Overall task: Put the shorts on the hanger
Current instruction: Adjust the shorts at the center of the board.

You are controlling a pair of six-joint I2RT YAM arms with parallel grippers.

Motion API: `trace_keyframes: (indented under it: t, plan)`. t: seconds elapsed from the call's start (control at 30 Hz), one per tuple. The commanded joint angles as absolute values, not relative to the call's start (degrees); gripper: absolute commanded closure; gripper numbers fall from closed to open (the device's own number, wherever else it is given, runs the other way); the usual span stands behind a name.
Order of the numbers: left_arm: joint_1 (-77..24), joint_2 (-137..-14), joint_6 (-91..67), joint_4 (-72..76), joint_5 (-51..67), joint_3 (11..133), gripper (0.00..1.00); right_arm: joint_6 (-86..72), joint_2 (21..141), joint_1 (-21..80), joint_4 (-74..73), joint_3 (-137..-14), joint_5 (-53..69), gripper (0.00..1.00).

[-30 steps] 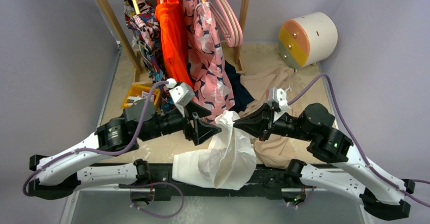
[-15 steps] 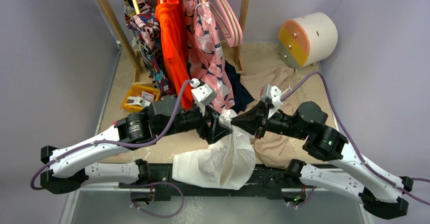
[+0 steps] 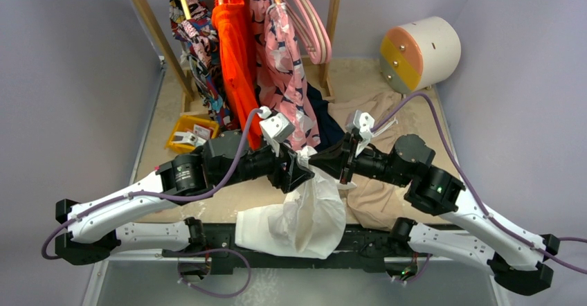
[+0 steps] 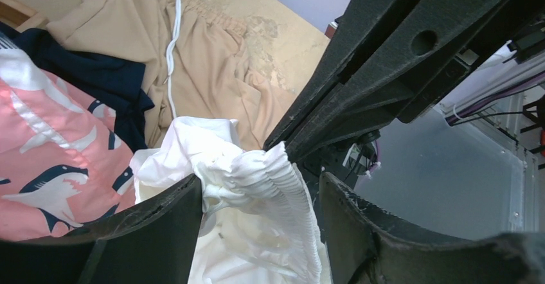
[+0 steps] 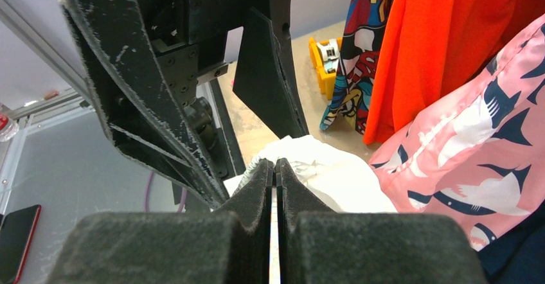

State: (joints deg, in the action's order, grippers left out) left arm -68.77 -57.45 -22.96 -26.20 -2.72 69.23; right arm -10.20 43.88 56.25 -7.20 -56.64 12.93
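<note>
going left to right here. the left claw [image 3: 296,172] is spread wide, with a finger on either side of the bunched-up top of the shorts [image 3: 313,212], and it isn't squeezing anything. in the left wrist view the gathered waistband sits right in the gap, brushing one finger and clear of the other. my guess is it's lining up a second grab on the waistband so the two arms can stretch the opening out flat, since a hanger won't go into a crumpled wad.

the shorts are plain white, thin and pretty rumpled. you can see the elastic gathers at the top. that top end is held up in the air between the two arms, and the rest sags down over the near edge of the bench [image 3: 353,77].

the right claw [image 3: 320,162] is pressed together on the waistband. the right wrist view shows no gap between the pads, with white fabric right at the tips. it looks like the only thing keeping the shorts up, which would be why the left one can sit there open.

the hanger [image 3: 315,32] is pink and hangs on the rack at the back with a few others like it, well apart from the shorts, so i'd say this is early on. the tan garment [image 3: 377,195] lies under the right arm, not involved.
</note>
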Motion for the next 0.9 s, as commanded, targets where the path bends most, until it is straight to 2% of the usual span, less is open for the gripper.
trace_keyframes:
  t: [0.0, 0.1, 0.37, 0.57, 0.73, 0.8, 0.87]
  plan:
    - [-68.9, -57.6, -22.7, -25.9, -6.1, 71.1, 0.39, -10.7, 43.9, 56.3, -3.2, -57.2, 12.2, 1.0]
    - [-69.0, -57.5, -22.5, -26.2, -7.5, 70.7, 0.52, -10.5, 44.0, 56.3, -3.2, -57.4, 12.3, 1.0]
    - [-69.0, -56.4, -21.9, -26.5, -9.9, 70.4, 0.99, -10.5, 44.3, 56.3, -3.6, -57.5, 12.3, 1.0]
    - [-68.9, -55.0, -21.8, -26.0, -12.0, 69.9, 1.0, -11.1, 45.8, 56.3, -3.0, -58.9, 11.3, 0.99]
    - [-69.0, -52.2, -22.1, -25.3, -18.8, 69.7, 1.0, -12.0, 45.6, 56.3, -6.4, -59.7, 10.4, 0.43]
    - [-68.9, -50.4, -22.8, -24.7, -22.2, 69.3, 1.0, -13.2, 43.9, 56.3, -7.5, -59.0, 10.3, 0.35]
    - [-68.9, -48.4, -23.5, -24.2, -26.4, 69.0, 1.0, -14.3, 42.3, 56.3, -7.9, -58.1, 10.3, 0.32]
